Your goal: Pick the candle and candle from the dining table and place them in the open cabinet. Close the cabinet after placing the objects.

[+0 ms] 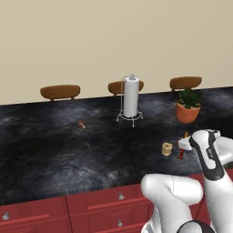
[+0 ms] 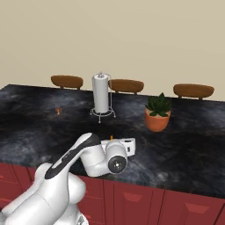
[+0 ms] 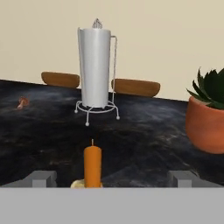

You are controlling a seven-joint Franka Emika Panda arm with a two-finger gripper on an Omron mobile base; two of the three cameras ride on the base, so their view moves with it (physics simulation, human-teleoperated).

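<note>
1. The bench [image 1: 54, 150] is a long island with a glossy black marbled stone top; below its front edge run dark red drawer fronts [image 1: 104, 200] with small round silver knobs.
2. The squat tan-yellow jar candle [image 1: 167, 149] stands on the stone near the front edge, a short cylinder with a paler top.
3. Just beside it, toward the arm, is the thin orange taper candle [image 3: 92, 166], a smooth waxy cylinder with a fine wick, upright on a small dark red stand [image 1: 180, 155].
4. The jaws [image 3: 111, 178] are spread wide and grip nothing; in the hand view the two grey fingertips [image 3: 42, 178] sit far to either side, with the taper between them and clear of both.
5. Farther back stands a white paper towel roll [image 1: 131, 96], a tall smooth cylinder on a thin white wire holder with splayed feet.
6. To its right is a spiky green succulent in a rounded terracotta pot [image 1: 187, 112].
7. A tiny reddish-brown lump [image 1: 81, 124] lies well apart to the left.
8. Three curved brown wooden chair backs [image 1: 60, 92] show beyond the far edge, against a plain beige wall.
</note>
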